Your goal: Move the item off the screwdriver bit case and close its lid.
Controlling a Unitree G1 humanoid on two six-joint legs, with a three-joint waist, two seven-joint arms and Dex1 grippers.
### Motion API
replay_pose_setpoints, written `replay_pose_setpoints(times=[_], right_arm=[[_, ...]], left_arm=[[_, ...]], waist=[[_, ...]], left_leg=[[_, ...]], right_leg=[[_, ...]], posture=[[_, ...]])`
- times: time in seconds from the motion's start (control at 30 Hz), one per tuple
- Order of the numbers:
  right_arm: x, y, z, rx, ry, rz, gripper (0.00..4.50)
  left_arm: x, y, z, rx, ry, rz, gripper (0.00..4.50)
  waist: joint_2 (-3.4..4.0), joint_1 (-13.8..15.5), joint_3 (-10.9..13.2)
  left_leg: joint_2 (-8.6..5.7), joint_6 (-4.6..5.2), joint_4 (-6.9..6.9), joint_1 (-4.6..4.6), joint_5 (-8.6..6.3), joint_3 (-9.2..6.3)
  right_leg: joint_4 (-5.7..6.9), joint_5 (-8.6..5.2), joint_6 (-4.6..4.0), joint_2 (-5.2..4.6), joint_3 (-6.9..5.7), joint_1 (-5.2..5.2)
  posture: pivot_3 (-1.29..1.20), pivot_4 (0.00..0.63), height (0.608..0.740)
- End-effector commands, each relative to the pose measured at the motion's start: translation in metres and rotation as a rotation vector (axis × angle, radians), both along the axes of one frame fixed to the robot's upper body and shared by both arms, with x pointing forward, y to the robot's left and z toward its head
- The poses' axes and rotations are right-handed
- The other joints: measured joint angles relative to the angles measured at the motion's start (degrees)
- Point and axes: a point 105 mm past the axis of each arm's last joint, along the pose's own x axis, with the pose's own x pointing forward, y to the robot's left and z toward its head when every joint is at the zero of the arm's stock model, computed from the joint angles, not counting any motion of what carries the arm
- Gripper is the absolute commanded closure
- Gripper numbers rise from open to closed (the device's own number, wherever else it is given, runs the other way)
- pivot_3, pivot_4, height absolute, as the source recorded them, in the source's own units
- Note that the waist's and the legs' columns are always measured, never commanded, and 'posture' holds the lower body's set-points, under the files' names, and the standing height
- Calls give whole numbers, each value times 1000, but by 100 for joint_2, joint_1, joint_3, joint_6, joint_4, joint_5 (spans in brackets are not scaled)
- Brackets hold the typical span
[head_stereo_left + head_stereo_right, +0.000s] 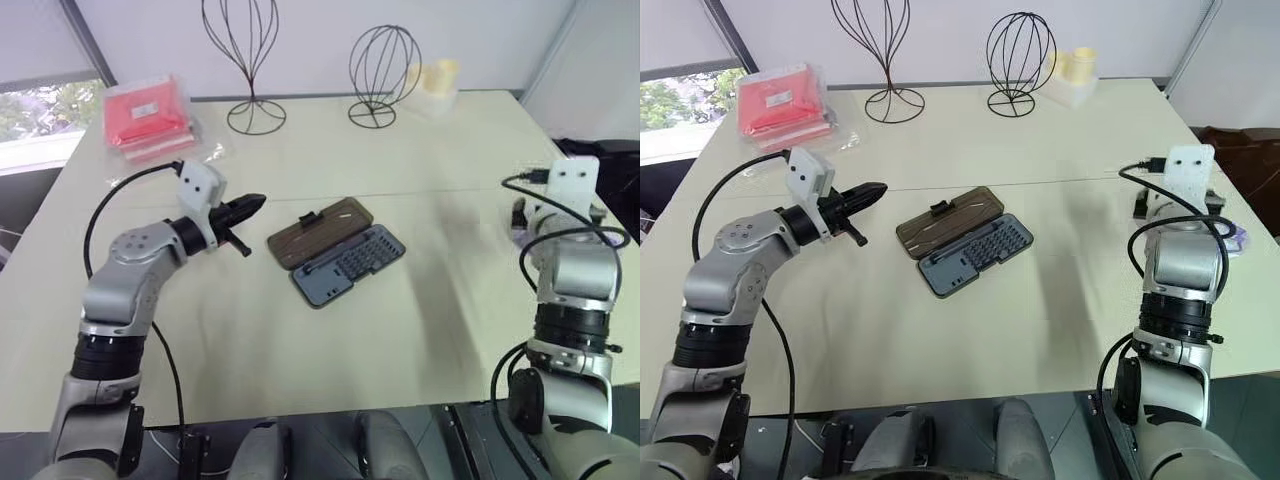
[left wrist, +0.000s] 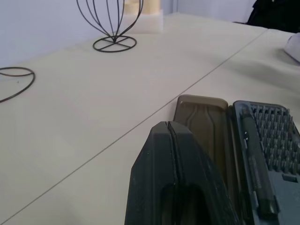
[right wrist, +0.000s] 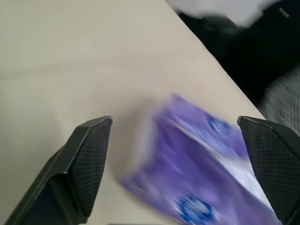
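The screwdriver bit case (image 1: 335, 250) lies open and flat in the middle of the surface (image 1: 400, 330). Its brown see-through lid (image 1: 318, 232) is folded out on the far left side of the blue-grey base (image 1: 358, 262), where the bits and the driver handle (image 2: 255, 159) sit in their slots. Nothing rests on the case now except a small black tab (image 1: 310, 217) at the lid's far edge, probably its latch. The purple packet (image 3: 197, 173), too blurred to name more closely, lies near the surface's right edge, well away from the case. The right pincer (image 3: 173, 121) is released, its fingers spread on either side of the packet and gripping nothing. So the removal looks finished and the lid is the step in hand. The left pincer (image 1: 248, 206) is clenched and empty. It hovers just to the left of the lid, pointing at it without touching. To do this well, the closed tip should slip under the lid's free far edge, not the hinge side. It should lift in an arc over the hinge and then press down near the latch so the base does not skid. The two wire stands (image 1: 243, 60) and the red package (image 1: 148, 115) at the back are clear of that path.
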Motion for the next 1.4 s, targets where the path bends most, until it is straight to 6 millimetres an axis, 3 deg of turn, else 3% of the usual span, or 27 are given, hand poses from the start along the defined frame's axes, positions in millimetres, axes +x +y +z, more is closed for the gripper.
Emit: replay_pose_setpoints(times=[0.03,0.17,0.3,0.6,0.77,0.87,1.1,1.4], right_arm=[[5,37,39,-19,-108,223,38],[9,85,50,-44,-104,464,38],[9,111,49,-108,-98,565,38],[7,144,41,-87,-93,661,38],[3,151,30,-110,-49,677,38],[1,154,28,-99,-53,686,0],[-2,156,26,-92,-64,682,0],[-6,152,26,-72,-89,647,0]], left_arm=[[0,-1,15,-4,-62,-1,4500],[2,-3,11,-4,-53,7,4500],[7,-4,1,25,-47,30,4500],[20,-9,-10,65,-34,-7,4500],[23,-17,-23,85,24,-107,4500],[27,-23,-29,73,61,-159,3667],[45,-29,-34,126,74,-206,74],[70,-34,-56,253,93,-179,28]], waist=[[0,3,0],[0,5,0],[0,26,0],[0,32,0],[0,30,0],[0,24,0],[0,19,0],[-1,9,0]], left_leg=[[0,0,0,0,0,0],[0,1,1,-1,0,-1],[-2,1,2,-2,0,-4],[-3,0,4,-4,0,-4],[-3,0,4,-3,0,-4],[-3,0,3,-4,0,-3],[-5,1,6,-5,0,-3],[-6,1,5,-8,0,1]], right_leg=[[0,0,0,0,0,0],[0,0,0,0,0,0],[-1,0,0,0,-1,0],[-1,0,0,-1,-2,0],[0,0,0,-1,-4,0],[0,0,0,0,-5,-1],[0,0,1,0,-8,0],[4,1,1,0,-15,0]], posture=[[0,150,740],[0,150,740],[0,150,740],[0,150,740],[0,150,740],[0,150,740],[0,150,740],[0,150,740]])
